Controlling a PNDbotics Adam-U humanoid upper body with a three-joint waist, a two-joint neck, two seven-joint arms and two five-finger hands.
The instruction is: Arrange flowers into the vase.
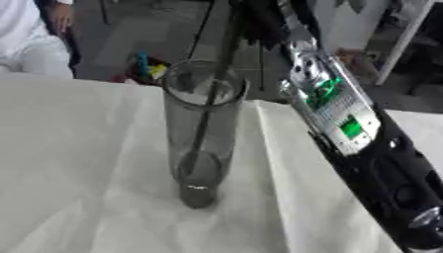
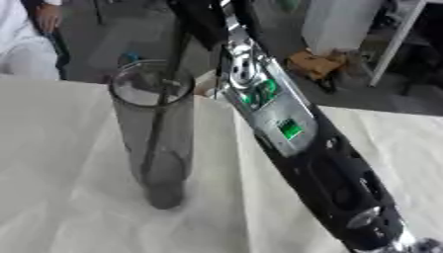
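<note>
The vase, a tall clear glass cylinder, stands upright on the white tablecloth, roughly mid-table and close to a fold in the cloth. Inside it there's one dark stem, leaning from the base up through the mouth and on out of the top. No bloom shows; the stem's upper end runs up toward the top edge of the picture.

The right arm sweeps in from the lower right, black casing with silver joints and green lights, reaching up and over the vase's rim. Its hand is a dark shape right at the top edge, above the vase; whether it has the stem or has let go, I cannot tell. The left hand shows in neither view.

My read: one stem is in or just going in, so the job is under way. No other flowers show on the table, so how many remain can't be judged.
</note>
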